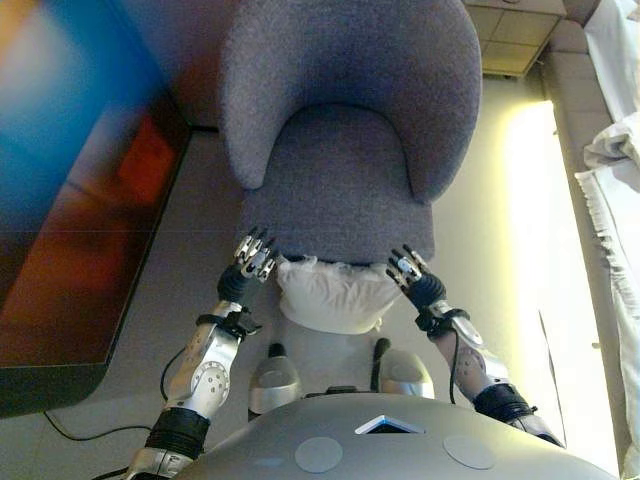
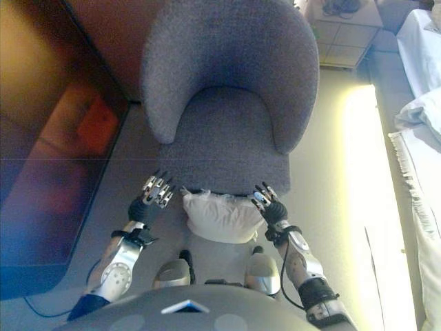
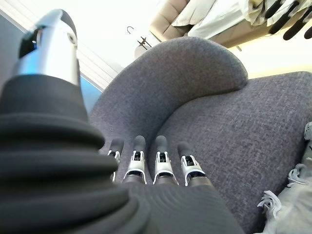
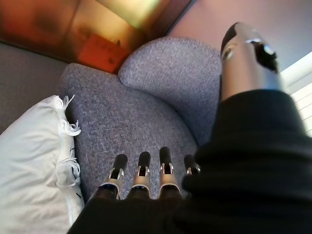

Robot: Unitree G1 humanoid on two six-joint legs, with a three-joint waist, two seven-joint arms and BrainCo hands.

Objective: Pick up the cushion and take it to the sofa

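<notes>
A white cushion [image 1: 333,296] with a fringed edge lies against the front edge of a grey armchair [image 1: 345,130], partly under the seat's front, down between my two arms. It also shows in the right wrist view [image 4: 34,161]. My left hand [image 1: 255,256] is open at the seat's front left corner, to the left of the cushion, fingers straight [image 3: 161,163]. My right hand [image 1: 413,275] is open at the seat's front right corner, to the right of the cushion, fingers straight [image 4: 141,173]. Neither hand touches the cushion.
A dark glossy table [image 1: 70,230] stands at the left. A pale sofa or bed with white bedding [image 1: 612,200] runs along the right edge. A cabinet [image 1: 515,35] stands at the back right. Grey carpet lies around the chair.
</notes>
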